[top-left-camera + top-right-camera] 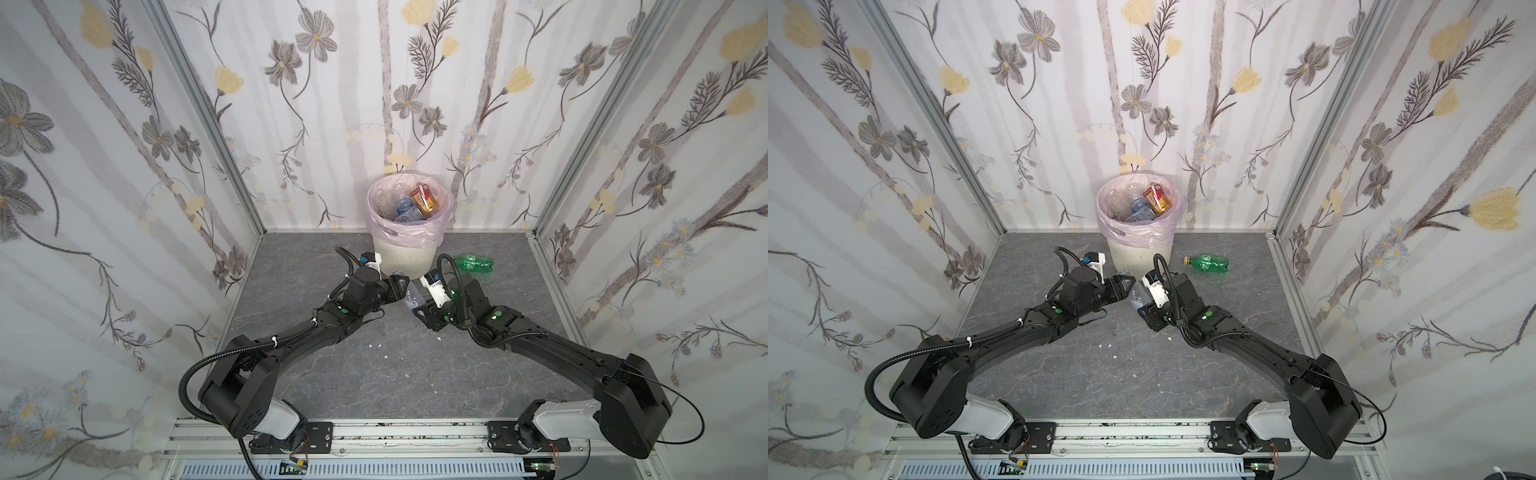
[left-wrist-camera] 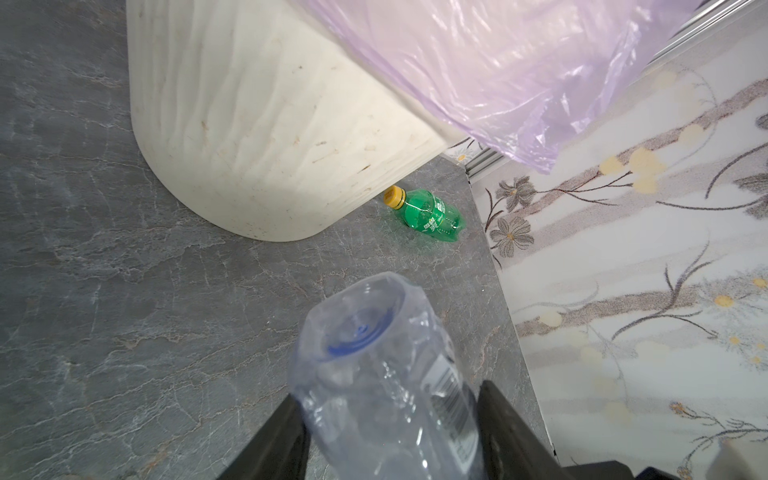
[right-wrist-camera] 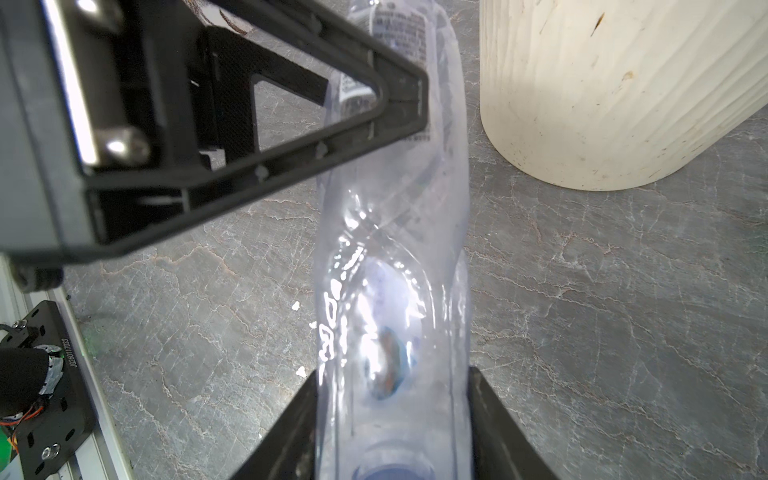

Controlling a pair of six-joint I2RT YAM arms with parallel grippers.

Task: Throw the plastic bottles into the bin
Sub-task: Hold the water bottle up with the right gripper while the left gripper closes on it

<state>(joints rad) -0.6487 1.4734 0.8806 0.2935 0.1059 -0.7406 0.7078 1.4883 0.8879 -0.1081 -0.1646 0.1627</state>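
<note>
Left gripper (image 1: 401,285) clasps the base end of the bottle (image 1: 412,296), whose long axis slants eleven-to-five o'clock down to the right gripper (image 1: 419,308), clamped on its cap end; bin (image 1: 399,254) near at twelve, left arm seemingly nearer.

One cream ribbed plastic bin (image 1: 1138,253), pale pink translucent liner (image 1: 1133,232); green plastic bottle (image 1: 1210,262), yellow cap (image 1: 1187,260); clear crumpled plastic bottle (image 3: 390,291), blue cap (image 2: 340,351).
</note>
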